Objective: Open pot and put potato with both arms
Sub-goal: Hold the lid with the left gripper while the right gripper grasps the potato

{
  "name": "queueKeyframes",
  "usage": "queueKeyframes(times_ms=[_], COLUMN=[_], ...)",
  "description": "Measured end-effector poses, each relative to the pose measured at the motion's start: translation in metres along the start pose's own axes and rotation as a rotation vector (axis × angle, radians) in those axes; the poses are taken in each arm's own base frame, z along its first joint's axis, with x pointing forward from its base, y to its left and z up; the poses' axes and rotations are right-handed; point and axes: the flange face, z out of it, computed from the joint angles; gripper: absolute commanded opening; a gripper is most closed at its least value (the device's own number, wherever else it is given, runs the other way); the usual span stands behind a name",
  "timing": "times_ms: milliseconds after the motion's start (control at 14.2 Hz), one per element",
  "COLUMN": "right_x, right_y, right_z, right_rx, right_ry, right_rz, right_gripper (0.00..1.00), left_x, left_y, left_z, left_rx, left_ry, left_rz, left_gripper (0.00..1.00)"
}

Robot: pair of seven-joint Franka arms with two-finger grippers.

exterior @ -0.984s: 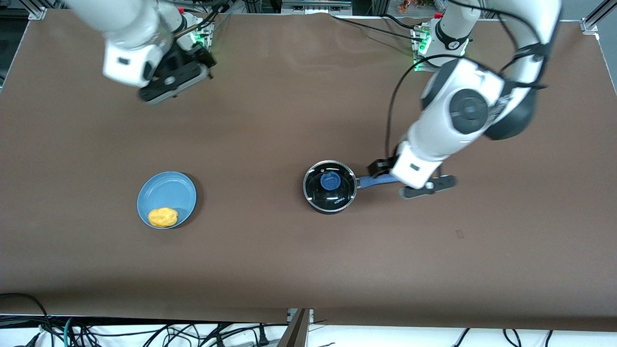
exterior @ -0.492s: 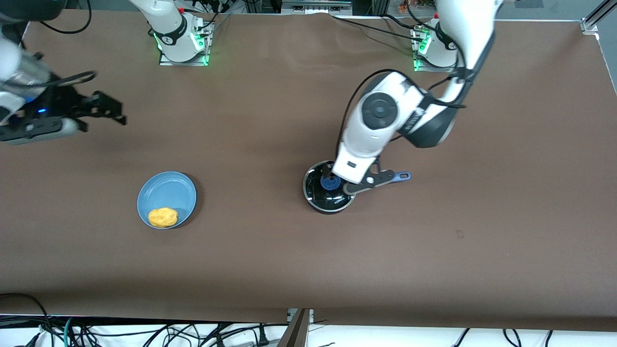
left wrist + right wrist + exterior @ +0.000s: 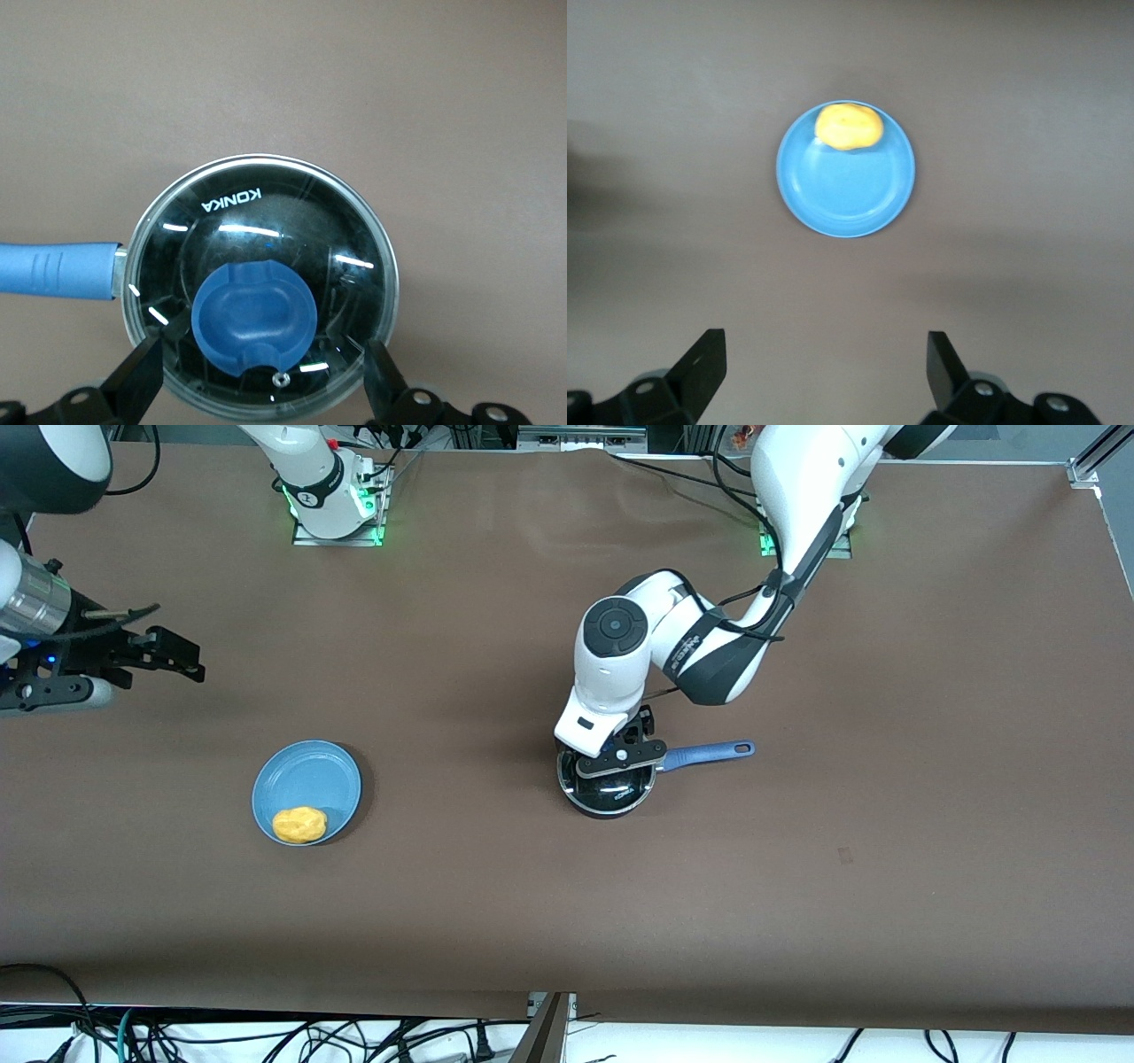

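The black pot (image 3: pixel 609 797) stands mid-table with its glass lid (image 3: pixel 292 221) on; its blue handle (image 3: pixel 709 753) points toward the left arm's end. My left gripper (image 3: pixel 620 758) is right over the lid, open, its fingers (image 3: pixel 137 376) straddling the blue knob (image 3: pixel 255 319) with wide gaps on both sides. The yellow-orange potato (image 3: pixel 299 825) lies on a blue plate (image 3: pixel 306 775), at the plate's edge nearest the front camera. My right gripper (image 3: pixel 151 664) is open and empty over bare table toward the right arm's end. In the right wrist view (image 3: pixel 824 367) it faces the plate (image 3: pixel 846 195) and potato (image 3: pixel 849 126).
The brown table (image 3: pixel 797 886) spreads wide around the pot and plate. The arm bases (image 3: pixel 332 505) stand along the edge farthest from the front camera. Cables hang below the edge nearest the front camera.
My left gripper has moved from beside the pot's handle to over the lid. My right arm has swung from near its base out toward its end of the table.
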Motion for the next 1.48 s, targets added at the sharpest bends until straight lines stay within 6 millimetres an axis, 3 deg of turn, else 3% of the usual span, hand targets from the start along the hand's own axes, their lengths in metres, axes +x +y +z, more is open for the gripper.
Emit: queueKeyframes(times_ms=[141,281,562,773,1125,1266,1406,1477], right_x=[0.002,0.012,0.055,0.085,0.111,0.118,0.127,0.13], right_y=[0.002,0.004,0.009,0.012,0.012,0.012,0.014,0.015], right_z=[0.006,0.031,0.113,0.181,0.274,0.299,0.311,0.316], right_rx=[-0.018,-0.015,0.0,0.013,0.035,0.043,0.049,0.051], right_ry=[-0.011,-0.049,-0.053,-0.021,0.007,0.019,0.025,0.023], right_rz=[-0.002,-0.002,0.01,0.148,0.391,0.461,0.486,0.494], right_gripper=[1.0,1.0,1.0,1.0,1.0,1.0,1.0,1.0], left_x=[0.0,0.0,-0.002,-0.003,0.002,0.006,0.006,0.005], left_y=[0.002,0.004,0.002,0.0,-0.004,-0.007,-0.008,-0.008], left_z=[0.006,0.012,0.021,0.026,0.025,0.025,0.026,0.027], left_rx=[-0.009,-0.03,-0.024,-0.016,-0.012,-0.009,-0.006,-0.005], left_ry=[0.018,0.028,0.024,0.02,0.022,0.021,0.019,0.019], left_rz=[0.012,0.015,0.067,0.08,0.102,0.105,0.107,0.107], left_gripper=[1.0,1.0,1.0,1.0,1.0,1.0,1.0,0.95])
